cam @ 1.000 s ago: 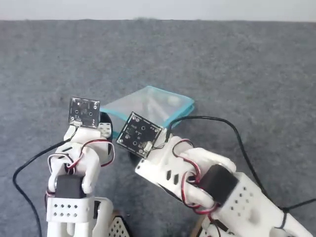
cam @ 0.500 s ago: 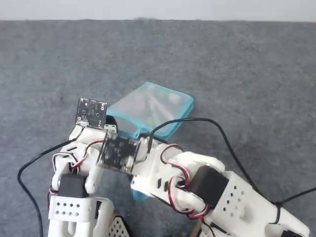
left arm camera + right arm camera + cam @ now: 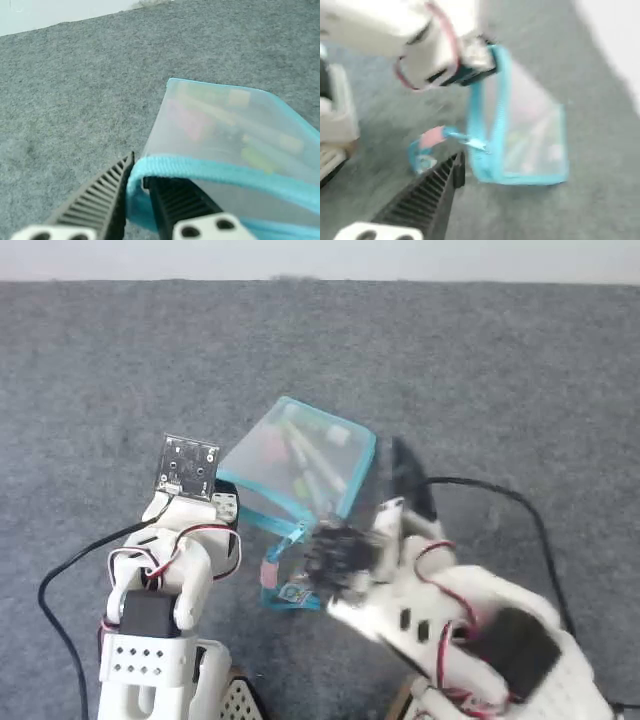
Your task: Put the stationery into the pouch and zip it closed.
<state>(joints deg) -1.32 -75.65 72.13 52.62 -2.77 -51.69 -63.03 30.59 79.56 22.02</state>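
Left jaws: closed on the pouch (image 3: 225, 130), with one corner of its blue zip edge pinched between the two ribbed faces. From that grip the clear body of the pouch extends away from the left jaws over the grey surface (image 3: 500, 370). The stationery (image 3: 200, 112) lies inside the pouch as coloured pens and small pieces seen through the clear wall, beyond the gripped edge.

Right jaws: blurred in the high view, and they stand fully open. They hold nothing that can be made out. A pink tag (image 3: 432, 137) on a blue strap hangs off the end of the zip edge, just ahead of the tip of the right jaws and apart from it. The pouch body lies beyond that tip, on the far side of the tag.
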